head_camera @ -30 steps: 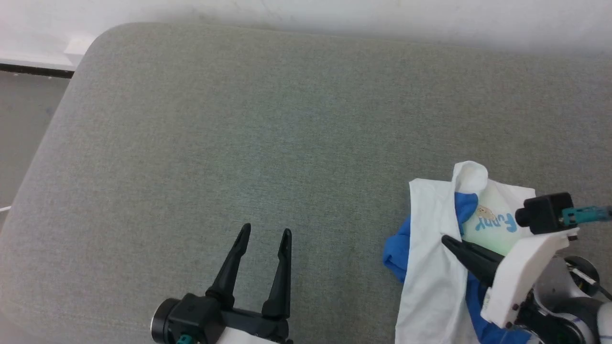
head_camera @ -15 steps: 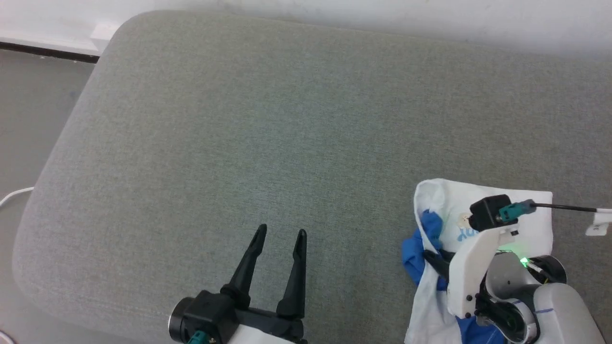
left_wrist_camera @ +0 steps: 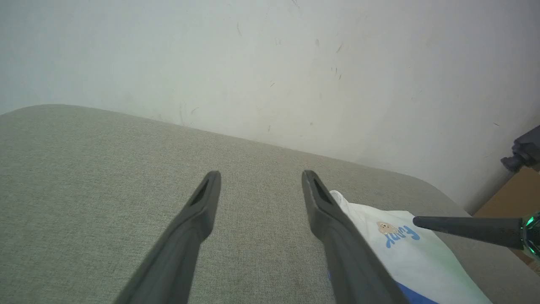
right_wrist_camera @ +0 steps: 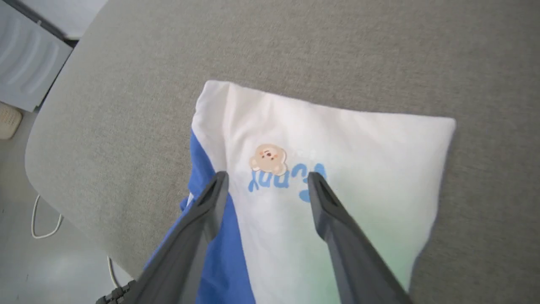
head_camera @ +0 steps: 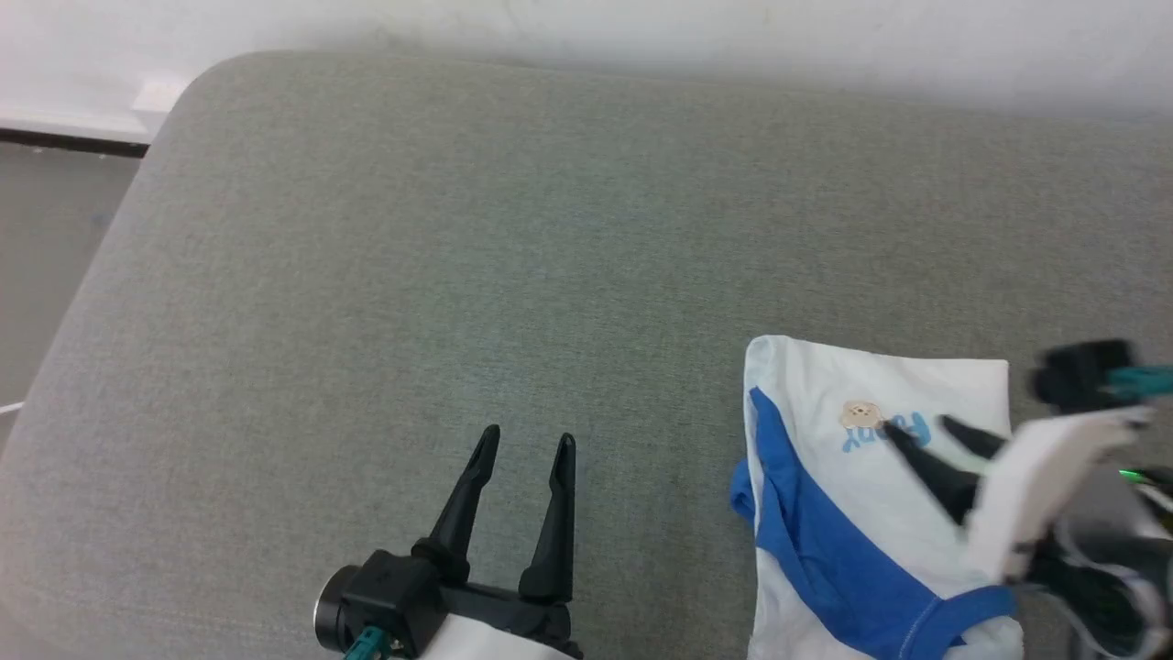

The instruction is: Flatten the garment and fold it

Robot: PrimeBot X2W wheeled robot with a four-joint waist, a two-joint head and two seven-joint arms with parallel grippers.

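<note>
The garment (head_camera: 852, 495), white with a blue band and a small bear print, lies in a folded heap at the lower right of the grey cushion (head_camera: 458, 229). My right gripper (head_camera: 915, 424) hovers over it, jaws open, nothing between them. In the right wrist view the right gripper (right_wrist_camera: 268, 175) straddles the blue lettering on the garment (right_wrist_camera: 358, 147), fingers apart. My left gripper (head_camera: 529, 436) stands open and empty over bare cushion, left of the garment. The left wrist view has the left gripper (left_wrist_camera: 260, 174) open, the garment (left_wrist_camera: 417, 257) to its right.
A pale wall (head_camera: 641, 27) runs behind the cushion. Its rounded left edge drops to the grey floor (head_camera: 37, 229), where a white cable (right_wrist_camera: 42, 228) lies. A cardboard box (left_wrist_camera: 514, 190) stands past the cushion's far right corner.
My right gripper has opened and let go of the garment, which now lies flatter with its white front and print spread out. The head camera has shifted. The left gripper stays open.
</note>
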